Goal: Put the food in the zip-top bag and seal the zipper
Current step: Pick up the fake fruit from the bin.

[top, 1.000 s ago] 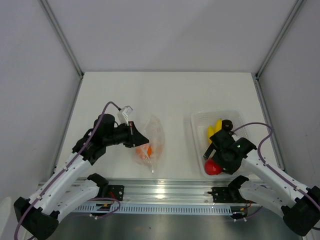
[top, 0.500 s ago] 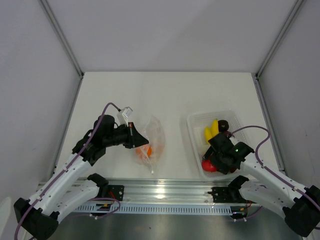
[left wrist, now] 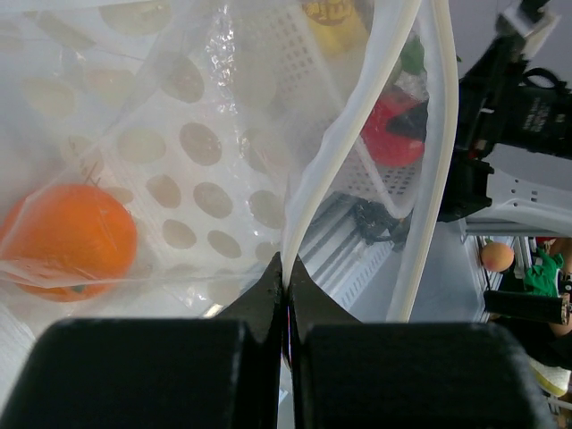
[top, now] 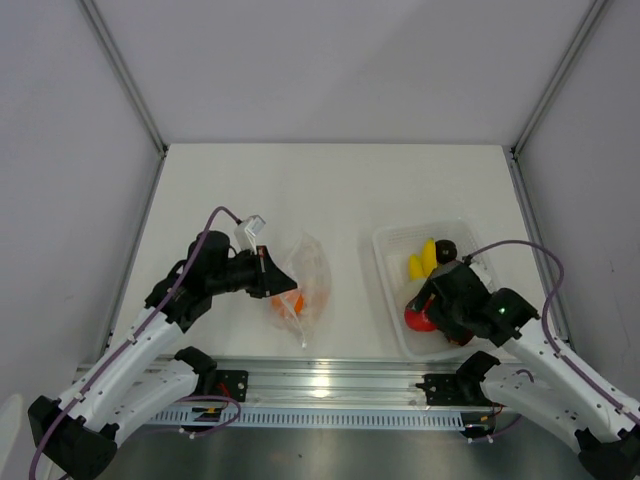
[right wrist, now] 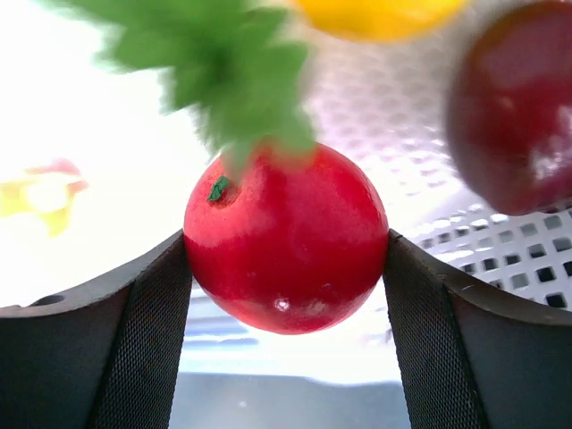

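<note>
Red fruit [right wrist: 286, 237] is now bracketed by the right gripper [right wrist: 286, 299], whose pads [right wrist: 143, 340] have been brought in from a wider spread a second ago until each appears to be pressed against a flank of the fruit. In the top view the gripper has been kept over the fruit at the near end of the tray [top: 385, 245], and the tray itself has been nudged slightly leftward. A pick is judged to have been secured or nearly so; whether the fruit has been raised off the tray floor cannot be told, as the wrist view is blurred behind it.

The fruit is near-round, so no real long axis is offered; its green stem [right wrist: 232, 71] is pointed away from the gripper, toward the upper left of the wrist view and away from the dark purple piece [top: 445, 250] left in the tray.

The zip-top bag [top: 305, 275] is laid on the table, well apart from the tray, with its long axis run roughly from the far side toward the arms. The left gripper [left wrist: 286, 268] is pressed together on one lip of the zipper [left wrist: 344, 152], and the other lip is seen hanging apart from it, so the mouth is held partly open. The orange ball [left wrist: 67, 237] is already inside. The fruit must next be carried across to that opening.
</note>
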{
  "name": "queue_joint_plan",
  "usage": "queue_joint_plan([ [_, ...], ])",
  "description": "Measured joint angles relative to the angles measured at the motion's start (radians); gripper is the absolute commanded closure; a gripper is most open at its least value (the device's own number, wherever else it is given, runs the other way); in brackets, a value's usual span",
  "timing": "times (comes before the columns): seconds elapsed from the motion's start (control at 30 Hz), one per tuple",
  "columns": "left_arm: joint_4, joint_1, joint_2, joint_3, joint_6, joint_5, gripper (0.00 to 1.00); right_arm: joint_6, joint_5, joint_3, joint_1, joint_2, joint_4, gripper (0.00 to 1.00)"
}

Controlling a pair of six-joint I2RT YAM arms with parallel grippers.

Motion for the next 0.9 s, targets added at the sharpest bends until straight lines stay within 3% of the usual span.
queue_joint_plan([
  [0.37, -0.037, 0.001, 0.002, 0.016, 0.006, -0.003, 0.99, -0.203, -0.043, 0.345, 0.077, 0.024, 0.085, 0.94],
  [0.63, -0.062, 0.002, 0.002, 0.039, 0.009, -0.004, 0.99, -0.338, 0.023, 0.554, 0.383, 0.279, 0.295, 0.94],
  [0.9, -0.093, 0.002, 0.002, 0.06, 0.009, -0.008, 0.99, -0.442, 0.04, 0.69, 0.5, 0.51, 0.421, 0.82],
])
